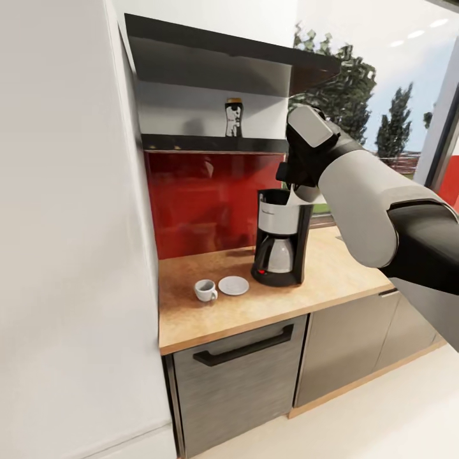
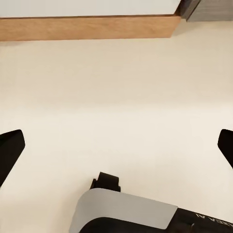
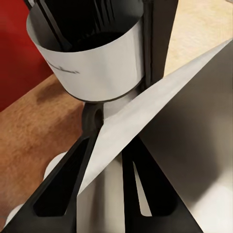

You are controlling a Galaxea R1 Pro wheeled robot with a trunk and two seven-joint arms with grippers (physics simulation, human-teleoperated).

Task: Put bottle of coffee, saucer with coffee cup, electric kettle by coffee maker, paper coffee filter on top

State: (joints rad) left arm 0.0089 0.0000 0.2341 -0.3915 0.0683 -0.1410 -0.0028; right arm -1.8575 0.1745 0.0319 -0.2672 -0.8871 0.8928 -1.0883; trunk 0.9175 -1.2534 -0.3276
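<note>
The coffee maker (image 1: pixel 280 239) stands on the kitchen countertop (image 1: pixel 210 319), and its open top (image 3: pixel 92 63) lies just beyond my right gripper (image 3: pixel 114 141). That gripper (image 1: pixel 294 191) hovers above the machine, shut on the white paper coffee filter (image 3: pixel 194 121), whose edge (image 1: pixel 298 199) pokes out below the wrist. Left of the machine sit the saucer (image 1: pixel 233 285) and, beside it on the wood, the coffee cup (image 1: pixel 205 290). The bottle of coffee (image 1: pixel 234 118) stands on the kitchen shelf (image 1: pixel 191 143). My left gripper (image 2: pixel 116 145) hangs open over the floor. The electric kettle is out of view.
A tall white panel (image 1: pixel 64 223) borders the counter's left end. A red backsplash (image 1: pixel 204 204) and a thicker black board (image 1: pixel 223 44) frame the shelf. Grey cabinet fronts (image 1: pixel 242 376) with a black handle sit below. A wooden plinth (image 2: pixel 87 28) edges the pale floor.
</note>
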